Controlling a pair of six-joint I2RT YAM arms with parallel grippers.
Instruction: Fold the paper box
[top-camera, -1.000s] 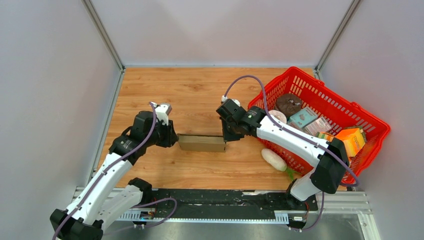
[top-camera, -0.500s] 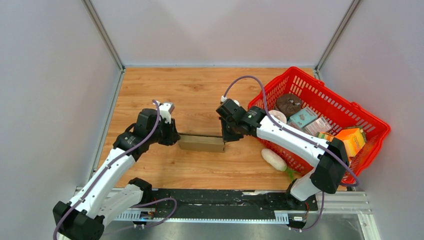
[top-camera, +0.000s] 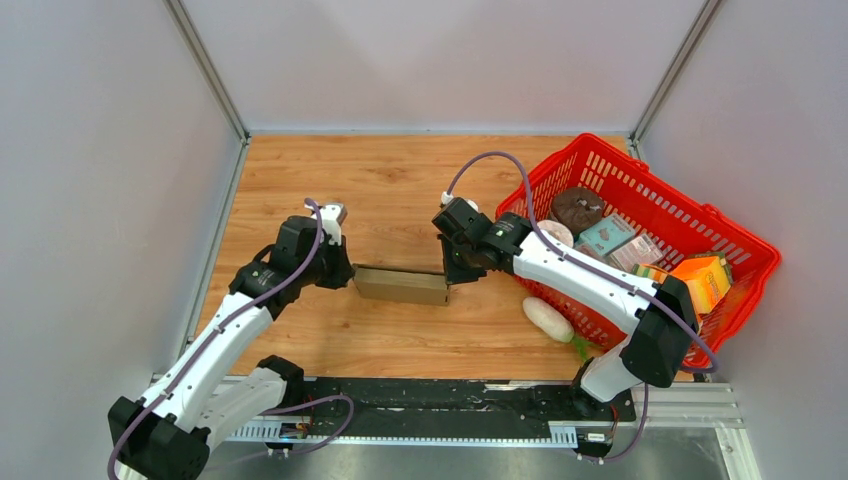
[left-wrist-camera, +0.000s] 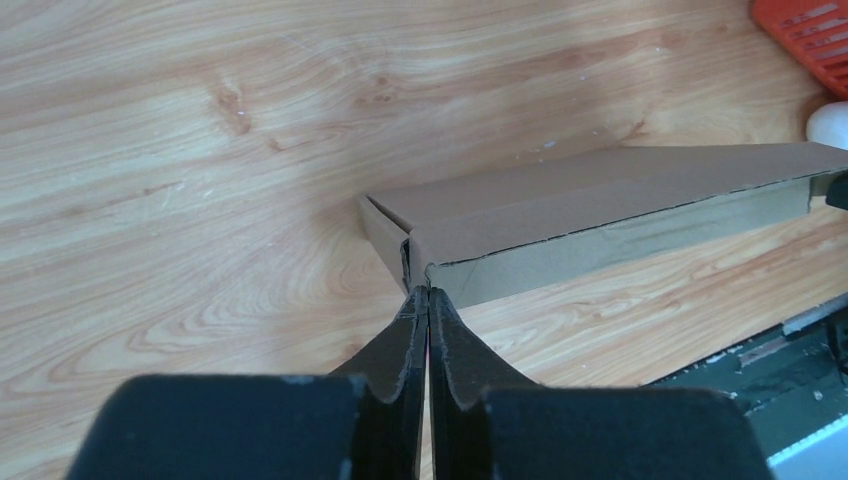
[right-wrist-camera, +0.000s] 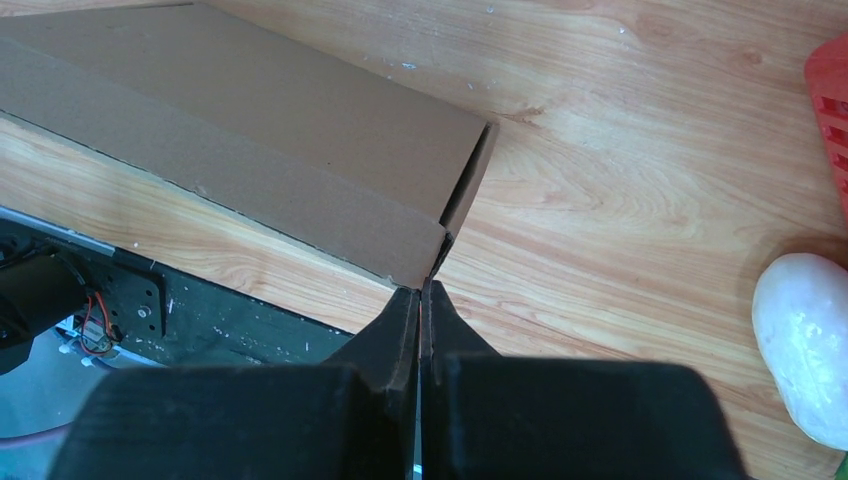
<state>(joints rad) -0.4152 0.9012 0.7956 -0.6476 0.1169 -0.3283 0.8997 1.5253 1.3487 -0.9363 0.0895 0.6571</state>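
Note:
The paper box (top-camera: 402, 286) is a flat, closed brown cardboard box lying lengthwise on the wooden table between my two arms. My left gripper (top-camera: 350, 277) is at its left end. In the left wrist view the left gripper (left-wrist-camera: 428, 292) has its jaws pressed together, tips touching the near corner of the paper box (left-wrist-camera: 600, 190), where an end flap shows a dark seam. My right gripper (top-camera: 450, 280) is at the right end. Seen from the right wrist, the right gripper (right-wrist-camera: 422, 285) is shut, tips against the near corner of the paper box (right-wrist-camera: 250, 120).
A red plastic basket (top-camera: 700, 208) filled with several groceries stands at the right, close to the right arm. A white radish (top-camera: 548, 318) lies on the table in front of it. The black base rail (top-camera: 430, 400) runs along the near edge.
The left gripper's jaws have closed together, and it has edged up to the box's left end. The right arm and the box have stayed where they were.

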